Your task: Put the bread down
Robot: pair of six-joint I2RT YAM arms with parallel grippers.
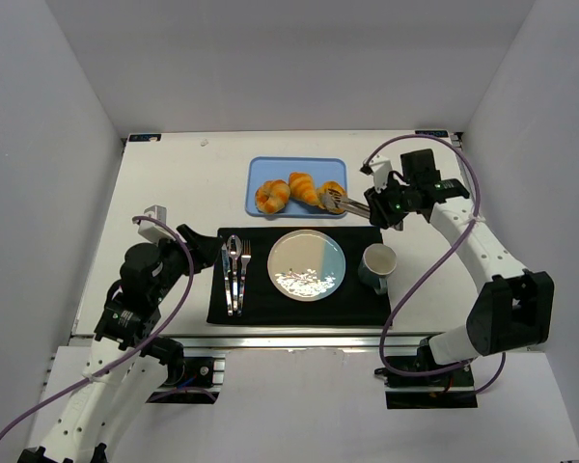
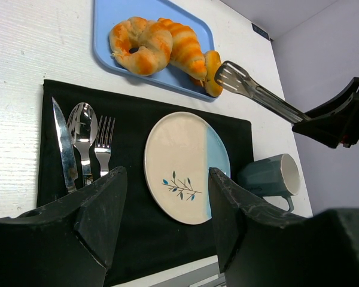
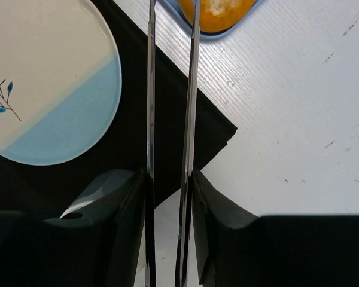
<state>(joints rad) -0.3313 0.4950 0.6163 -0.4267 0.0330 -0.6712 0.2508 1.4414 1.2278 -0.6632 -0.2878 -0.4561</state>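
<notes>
Three pieces of bread lie on a blue tray (image 1: 261, 170): a ring-shaped bun (image 1: 271, 196), a striped croissant (image 1: 304, 188) and a knotted roll (image 1: 331, 195). My right gripper (image 1: 386, 207) is shut on the handles of metal tongs (image 1: 354, 204). The tong tips rest at the roll (image 2: 212, 72). In the right wrist view the two tong arms (image 3: 150, 89) run up past the roll (image 3: 218, 13), and their tips leave the frame. My left gripper (image 2: 166, 179) hangs open and empty over the far left corner of the black mat (image 1: 261, 299).
A white-and-blue plate (image 1: 308, 265) sits in the middle of the mat. A knife, spoon and fork (image 1: 235, 272) lie left of it. A grey-blue mug (image 1: 377, 266) stands to its right. White walls enclose the table on three sides.
</notes>
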